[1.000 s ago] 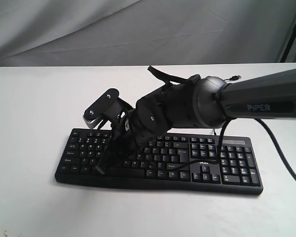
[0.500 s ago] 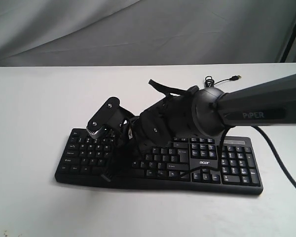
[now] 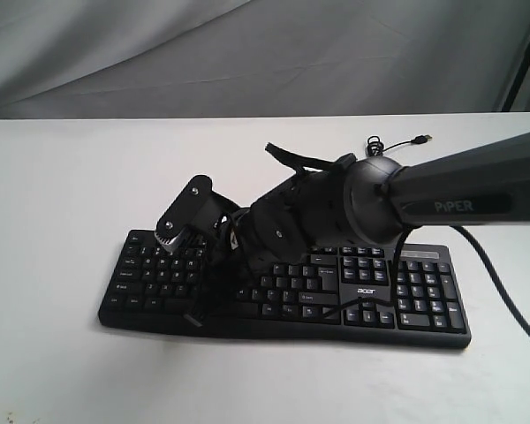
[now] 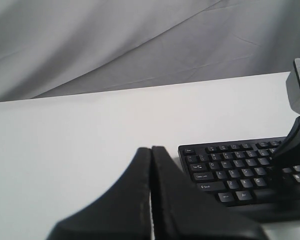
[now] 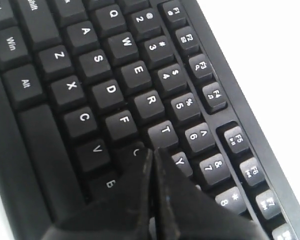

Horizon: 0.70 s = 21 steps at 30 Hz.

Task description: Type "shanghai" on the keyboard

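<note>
Right gripper (image 5: 152, 167) is pinched closed as one poking tip at keyboard (image 5: 97, 60) G key (image 5: 129, 156); left gripper (image 4: 151, 167), closed, is parked aside.

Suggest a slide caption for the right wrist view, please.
Shut black fingers beside the T key of a black plastic keyboard.

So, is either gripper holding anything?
No. The right gripper, shut and empty, points at the keyboard near G; the left gripper, also shut, holds nothing.

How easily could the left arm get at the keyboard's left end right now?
Probably yes: only bare table lies between the shut left gripper and the left end of the keyboard. The right gripper sits farther along, over the letter keys.
</note>
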{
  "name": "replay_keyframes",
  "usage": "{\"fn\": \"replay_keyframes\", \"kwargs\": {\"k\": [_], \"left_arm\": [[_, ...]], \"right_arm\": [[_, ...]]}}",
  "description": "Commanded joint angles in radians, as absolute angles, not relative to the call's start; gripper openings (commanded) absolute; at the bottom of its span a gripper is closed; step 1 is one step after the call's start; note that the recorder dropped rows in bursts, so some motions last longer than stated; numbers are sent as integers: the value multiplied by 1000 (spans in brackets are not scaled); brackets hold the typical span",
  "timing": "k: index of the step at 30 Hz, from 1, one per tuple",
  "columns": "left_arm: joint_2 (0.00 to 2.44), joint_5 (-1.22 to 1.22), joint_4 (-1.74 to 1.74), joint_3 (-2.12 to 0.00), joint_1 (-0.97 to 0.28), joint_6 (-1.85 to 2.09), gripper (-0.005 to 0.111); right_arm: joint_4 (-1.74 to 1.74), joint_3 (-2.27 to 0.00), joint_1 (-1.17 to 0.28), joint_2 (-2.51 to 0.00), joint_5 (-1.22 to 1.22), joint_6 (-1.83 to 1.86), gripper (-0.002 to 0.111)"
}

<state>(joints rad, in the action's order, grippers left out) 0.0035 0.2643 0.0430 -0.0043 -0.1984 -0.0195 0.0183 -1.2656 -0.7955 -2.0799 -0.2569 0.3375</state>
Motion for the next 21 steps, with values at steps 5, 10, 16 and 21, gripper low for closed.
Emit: {"fn": "replay_keyframes", "kwargs": {"k": [5, 10, 16, 21], "left_arm": [[0, 260, 44, 0, -202, -22, 0], [0, 260, 44, 0, -202, -22, 0], [0, 260, 44, 0, -202, -22, 0], [0, 260, 44, 0, -202, -22, 0]], "right_arm": [[0, -1263, -789, -2078, -250, 345, 0], [0, -1263, -789, -2078, -259, 345, 0], [0, -1263, -781, -2078, -259, 345, 0], [0, -1256, -778, -2080, -262, 345, 0]]}}
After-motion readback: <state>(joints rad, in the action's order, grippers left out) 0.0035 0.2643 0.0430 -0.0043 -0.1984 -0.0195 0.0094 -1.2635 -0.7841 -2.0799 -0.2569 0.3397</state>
